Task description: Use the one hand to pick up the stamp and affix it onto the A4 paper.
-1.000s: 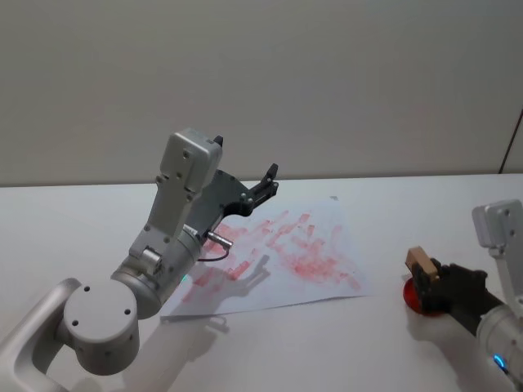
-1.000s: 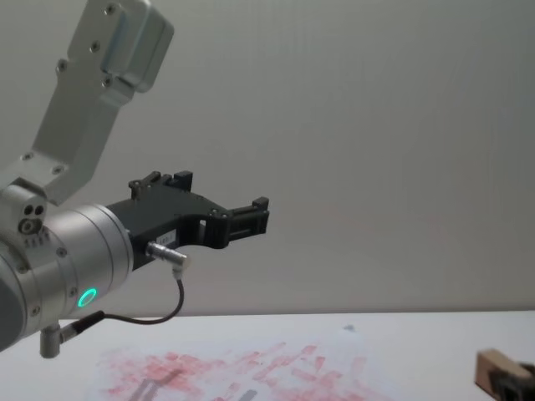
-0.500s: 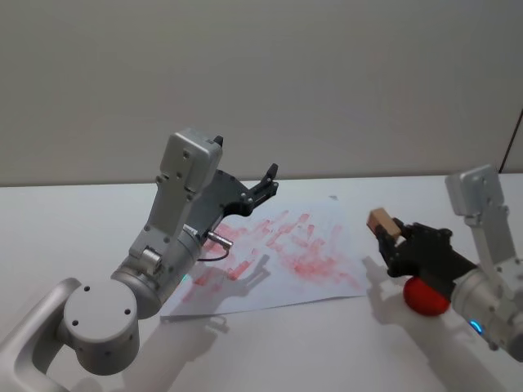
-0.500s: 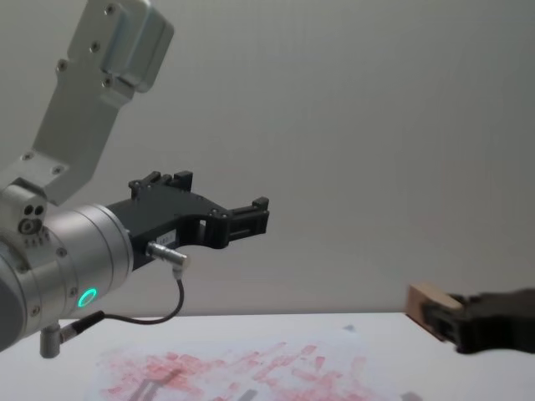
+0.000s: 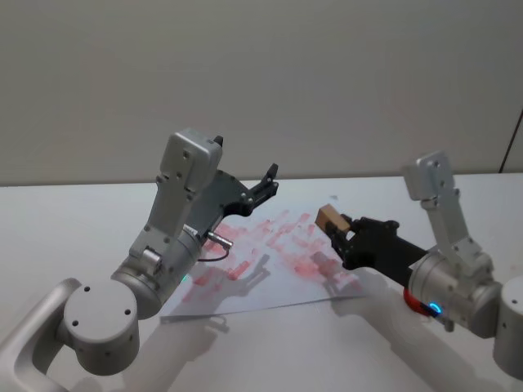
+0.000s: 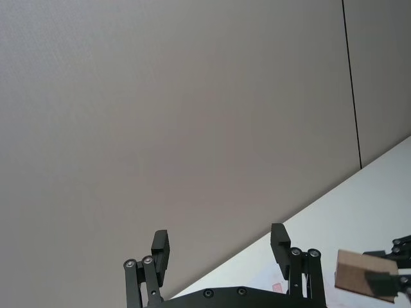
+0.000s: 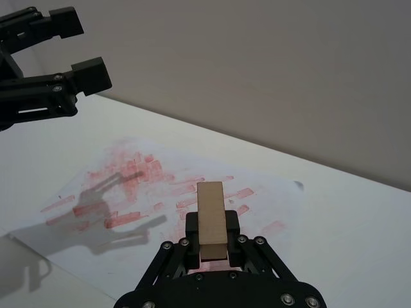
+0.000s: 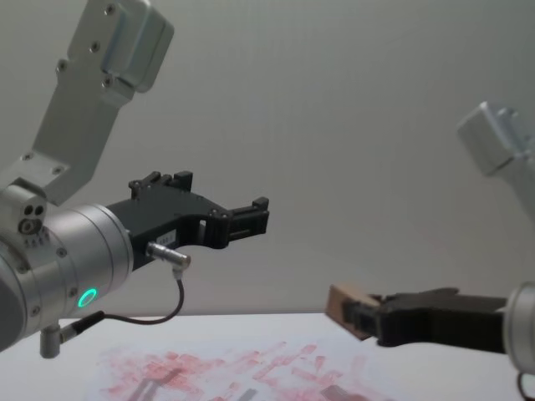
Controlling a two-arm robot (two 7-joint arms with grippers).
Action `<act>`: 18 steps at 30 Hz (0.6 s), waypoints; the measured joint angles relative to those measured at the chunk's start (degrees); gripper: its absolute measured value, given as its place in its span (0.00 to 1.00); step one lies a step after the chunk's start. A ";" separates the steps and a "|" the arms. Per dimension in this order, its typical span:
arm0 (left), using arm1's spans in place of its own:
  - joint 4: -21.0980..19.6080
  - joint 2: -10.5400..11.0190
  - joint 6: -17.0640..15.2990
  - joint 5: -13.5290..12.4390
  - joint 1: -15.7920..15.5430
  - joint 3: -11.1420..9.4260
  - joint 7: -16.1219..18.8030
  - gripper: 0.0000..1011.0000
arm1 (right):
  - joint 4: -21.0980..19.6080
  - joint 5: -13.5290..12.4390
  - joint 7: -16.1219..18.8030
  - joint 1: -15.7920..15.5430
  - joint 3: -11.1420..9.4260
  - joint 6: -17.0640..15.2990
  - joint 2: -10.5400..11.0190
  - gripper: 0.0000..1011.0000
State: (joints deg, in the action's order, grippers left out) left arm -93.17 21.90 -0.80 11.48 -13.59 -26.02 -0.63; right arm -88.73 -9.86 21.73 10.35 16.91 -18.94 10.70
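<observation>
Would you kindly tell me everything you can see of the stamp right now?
The stamp is a small, light tan wooden block with squared edges and plain faces. The right gripper is shut on one end of it, so the rest juts out past the fingertips. It hangs in the air above the right part of the A4 paper, not touching the sheet.

- The stamp (image 7: 210,204): pale bare wood, matt, with smooth faces.
- The A4 paper (image 5: 286,245): thin white paper, matt, carrying smeared red ink.
- The right gripper (image 7: 212,232) and the left gripper (image 5: 267,181): black and matt; whether plastic or painted metal, I cannot tell.
- The screw heads (image 7: 259,241): small, pale metal.
- The left arm (image 5: 176,229): silver-grey shell, smooth, satin finish.
- The desk (image 5: 82,212): white, smooth, a soft sheen.
- The wall (image 5: 327,82): grey, matt.
</observation>
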 joint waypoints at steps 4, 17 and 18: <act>0.00 0.00 0.00 0.00 0.00 0.00 0.00 0.99 | 2.17 -0.09 1.31 1.42 0.52 -1.53 -0.95 0.21; 0.00 0.00 0.00 0.00 0.00 0.00 0.00 0.99 | 8.29 3.15 3.55 4.77 2.23 -7.56 -2.91 0.21; 0.00 0.00 0.00 0.00 0.00 0.00 0.00 0.99 | 8.59 3.43 3.64 4.92 2.31 -7.84 -2.98 0.21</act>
State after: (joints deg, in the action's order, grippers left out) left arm -93.18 21.90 -0.80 11.48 -13.59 -26.02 -0.63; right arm -80.14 -6.43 25.37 15.27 19.22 -26.79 7.72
